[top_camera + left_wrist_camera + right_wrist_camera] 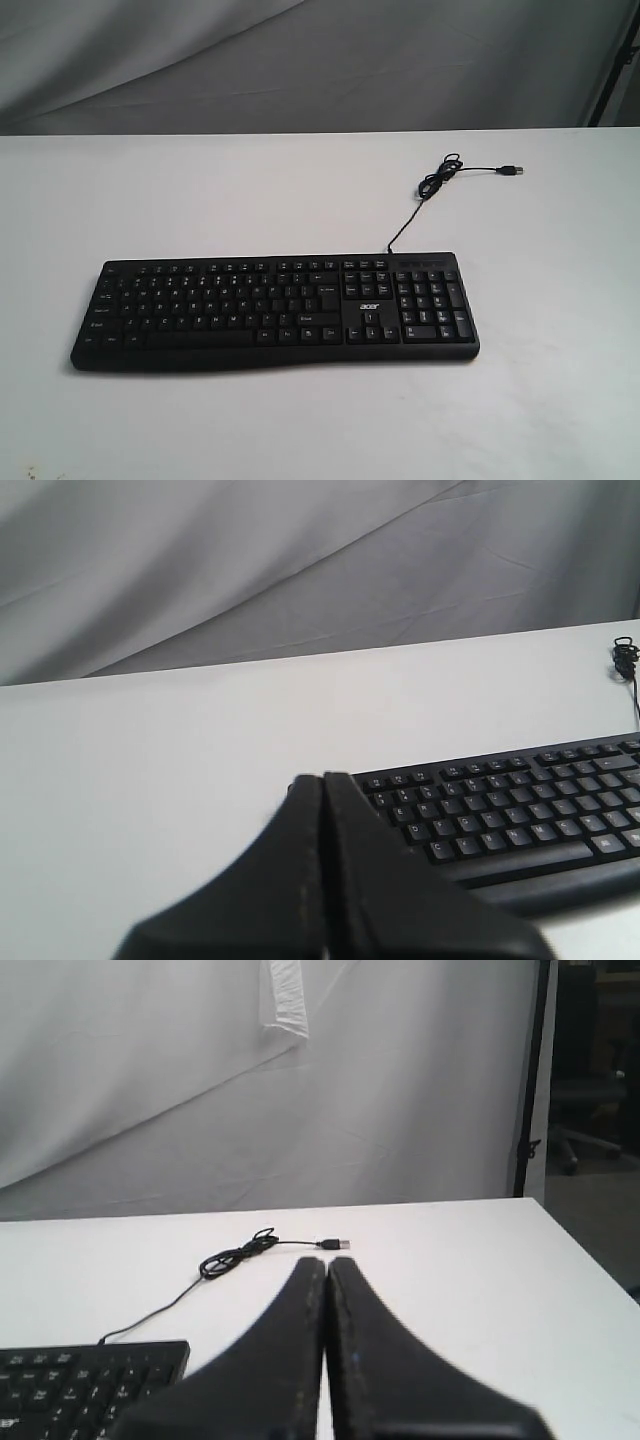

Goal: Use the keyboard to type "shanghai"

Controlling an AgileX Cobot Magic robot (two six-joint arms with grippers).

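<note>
- Black keyboard (275,310) is lying flat on the white table (200,190). Its long side is running across the exterior view, with the number pad at the right end and a white "acer" logo showing above the arrow keys.
- Its thin cable (238,1255) is leaving the back edge near the number pad and trailing away over the table. It is bunching into a small loose coil and ending in a USB plug (514,170) that is lying free on the surface.
- Left gripper (323,778) is holding its two fingers pressed flat together with nothing between them, and is facing the keyboard's left end.
- Right gripper (327,1262) is likewise clamped tight on nothing. It is pointing past the number-pad end, toward the coil and plug.
- Grey cloth (300,60) is hanging in folds behind the table.
</note>
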